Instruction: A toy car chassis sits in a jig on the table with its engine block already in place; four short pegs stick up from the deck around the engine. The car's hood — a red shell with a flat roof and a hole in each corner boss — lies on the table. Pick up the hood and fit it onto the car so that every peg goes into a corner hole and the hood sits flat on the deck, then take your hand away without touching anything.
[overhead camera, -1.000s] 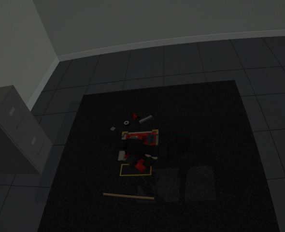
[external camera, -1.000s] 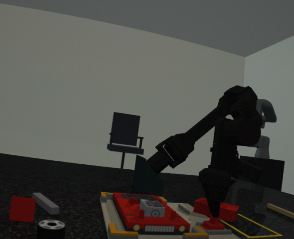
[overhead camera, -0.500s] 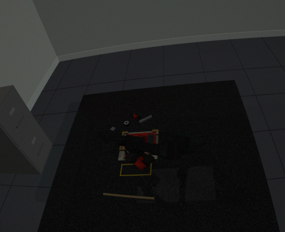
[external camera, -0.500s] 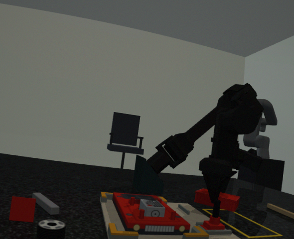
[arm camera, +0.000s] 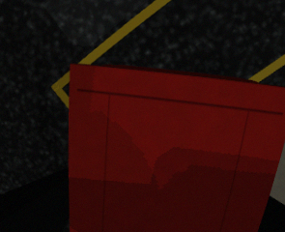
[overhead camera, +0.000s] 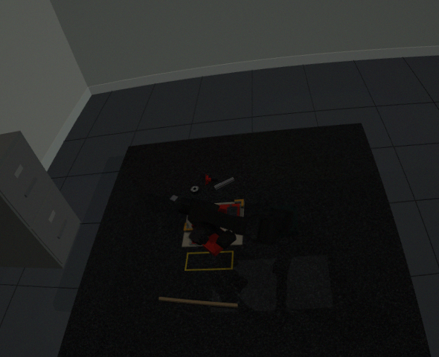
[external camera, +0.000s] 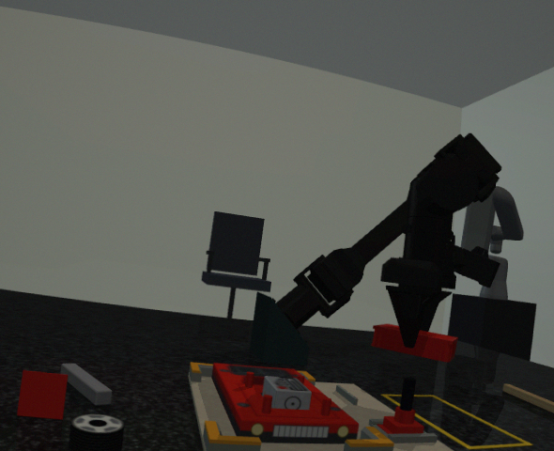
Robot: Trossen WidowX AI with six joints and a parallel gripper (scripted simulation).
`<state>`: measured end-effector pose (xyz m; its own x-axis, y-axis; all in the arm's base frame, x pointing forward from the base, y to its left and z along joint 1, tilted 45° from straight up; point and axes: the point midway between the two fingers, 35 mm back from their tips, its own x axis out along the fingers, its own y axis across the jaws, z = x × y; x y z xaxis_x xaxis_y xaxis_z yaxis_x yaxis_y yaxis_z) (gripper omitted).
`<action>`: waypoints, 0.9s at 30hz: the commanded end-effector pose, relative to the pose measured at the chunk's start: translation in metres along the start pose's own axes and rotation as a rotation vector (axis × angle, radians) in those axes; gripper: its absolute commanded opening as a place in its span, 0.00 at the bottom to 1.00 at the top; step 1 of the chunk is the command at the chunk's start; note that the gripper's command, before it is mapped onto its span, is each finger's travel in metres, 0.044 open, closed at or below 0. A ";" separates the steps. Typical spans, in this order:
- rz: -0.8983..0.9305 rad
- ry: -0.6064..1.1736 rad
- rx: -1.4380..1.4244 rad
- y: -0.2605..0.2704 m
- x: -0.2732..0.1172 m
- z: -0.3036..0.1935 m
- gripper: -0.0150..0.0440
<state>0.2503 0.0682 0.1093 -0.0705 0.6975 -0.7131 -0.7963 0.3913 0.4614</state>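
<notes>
The red hood (overhead camera: 213,248) (external camera: 435,344) (arm camera: 171,126) is in the air, roof up, roughly level and turned at an angle to the car. My gripper (overhead camera: 213,239) (external camera: 417,338) is shut on its two sides; the wrist view does not show the fingertips. The red chassis (overhead camera: 223,207) (external camera: 338,420) sits in the beige jig (external camera: 197,396) with the grey engine block (external camera: 286,394) on its deck. Three red pegs show, one peg (external camera: 250,379) behind and two pegs (external camera: 267,403) (external camera: 326,406) in front; the fourth is hidden. The hood hangs to the side of the chassis, clear of the pegs.
A red stand with a black post (external camera: 407,394) rises from the jig's side, below the hood. A yellow outline (overhead camera: 208,269) (external camera: 450,396) lies beyond it. A wheel (overhead camera: 194,189) (external camera: 97,429), a grey bar (overhead camera: 224,183) (external camera: 86,384), a red piece (overhead camera: 207,178) (external camera: 42,395) and a wooden stick (overhead camera: 198,302) lie around.
</notes>
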 end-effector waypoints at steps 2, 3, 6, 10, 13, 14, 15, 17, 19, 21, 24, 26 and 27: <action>-0.005 0.002 -0.003 -0.001 -0.013 0.000 0.25; -0.005 0.002 -0.003 -0.001 -0.015 0.000 0.25; -0.005 0.002 -0.003 -0.001 -0.020 0.000 0.25; -0.005 0.002 -0.002 -0.001 -0.027 0.000 0.25; -0.004 -0.001 0.001 -0.001 -0.025 0.000 0.25; -0.004 -0.001 0.008 -0.002 -0.025 0.000 0.25; -0.005 -0.001 0.019 -0.005 -0.025 0.000 0.25; -0.005 -0.002 0.047 -0.011 -0.026 -0.001 0.25; -0.006 -0.003 0.075 -0.017 -0.027 -0.002 0.25; -0.007 -0.004 0.102 -0.023 -0.028 -0.003 0.25; -0.008 -0.006 0.144 -0.032 -0.029 -0.005 0.25; -0.009 -0.007 0.172 -0.039 -0.030 -0.007 0.25; -0.009 -0.008 0.186 -0.042 -0.030 -0.007 0.25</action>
<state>0.2749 0.0324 0.1127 -0.0614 0.6998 -0.7117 -0.6990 0.4788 0.5311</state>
